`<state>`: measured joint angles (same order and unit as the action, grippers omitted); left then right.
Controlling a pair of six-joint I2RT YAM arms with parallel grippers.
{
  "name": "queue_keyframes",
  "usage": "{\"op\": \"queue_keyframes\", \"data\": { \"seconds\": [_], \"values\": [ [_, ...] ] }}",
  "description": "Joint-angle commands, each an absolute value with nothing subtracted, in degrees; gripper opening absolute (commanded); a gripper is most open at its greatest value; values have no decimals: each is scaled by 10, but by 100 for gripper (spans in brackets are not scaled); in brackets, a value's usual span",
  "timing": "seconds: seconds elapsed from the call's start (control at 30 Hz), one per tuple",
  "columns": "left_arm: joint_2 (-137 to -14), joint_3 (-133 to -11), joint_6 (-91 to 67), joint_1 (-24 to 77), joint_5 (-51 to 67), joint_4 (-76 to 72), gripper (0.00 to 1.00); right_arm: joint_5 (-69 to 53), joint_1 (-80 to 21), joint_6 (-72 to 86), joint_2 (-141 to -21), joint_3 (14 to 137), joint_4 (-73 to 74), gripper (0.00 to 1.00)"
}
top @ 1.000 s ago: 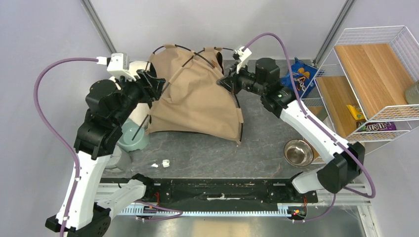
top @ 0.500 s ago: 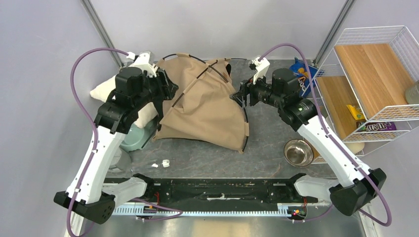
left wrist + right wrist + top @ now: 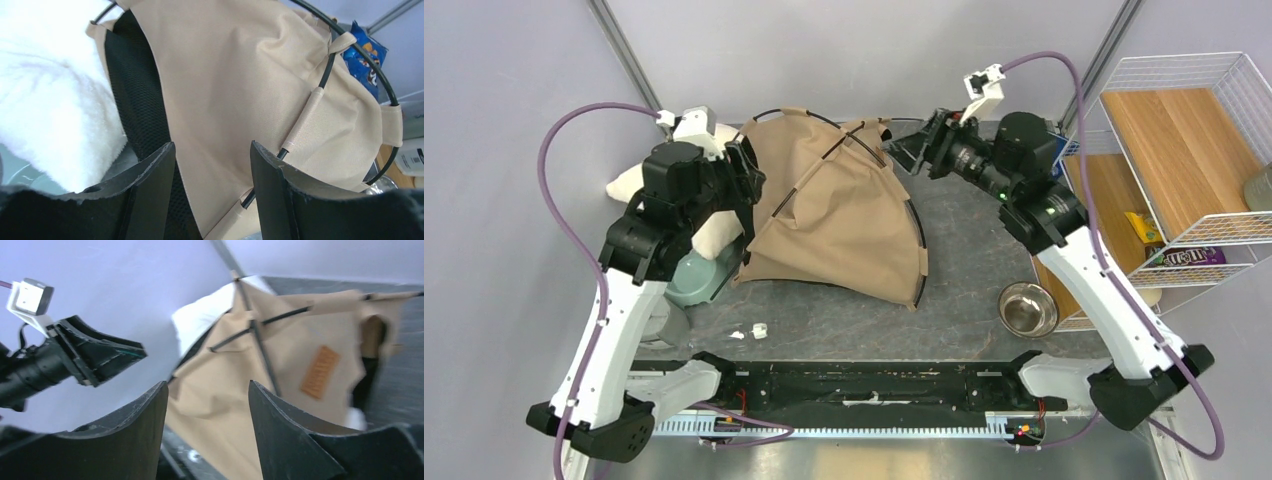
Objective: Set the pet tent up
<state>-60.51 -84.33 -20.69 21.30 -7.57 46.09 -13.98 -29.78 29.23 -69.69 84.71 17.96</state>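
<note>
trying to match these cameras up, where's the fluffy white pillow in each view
top external: the fluffy white pillow is at the far left, beside the left edge of the pet tent.
left wrist: it fills the left side, against the tent's black lining.
right wrist: a small blurry white patch at upper centre, behind the tent's left edge.
shared landmark: the tan pet tent with its black poles shows in all three.

The white-and-black left arm (image 3: 610,330) stands up the frame's left side, its black left gripper (image 3: 750,174) at upper left, jaws spread. The matching right arm (image 3: 1104,290) stretches toward upper centre, its right gripper (image 3: 906,152) likewise parted.
</note>
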Motion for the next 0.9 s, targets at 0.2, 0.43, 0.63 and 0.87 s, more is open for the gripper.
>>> {"op": "queue_keyframes", "data": {
  "seconds": [0.2,0.43,0.63,0.87],
  "values": [
    [-550,-909,-213,211,-144,503,64,-61,-500,512,-834,860,5,56],
    [-521,-903,-227,212,-139,526,64,142,-585,535,-854,841,-17,44],
    [-506,-902,-235,212,-136,538,64,200,-596,569,-882,867,43,38],
    [-504,-898,-239,211,-127,542,64,203,-604,595,-909,877,60,46]
  ]
}}
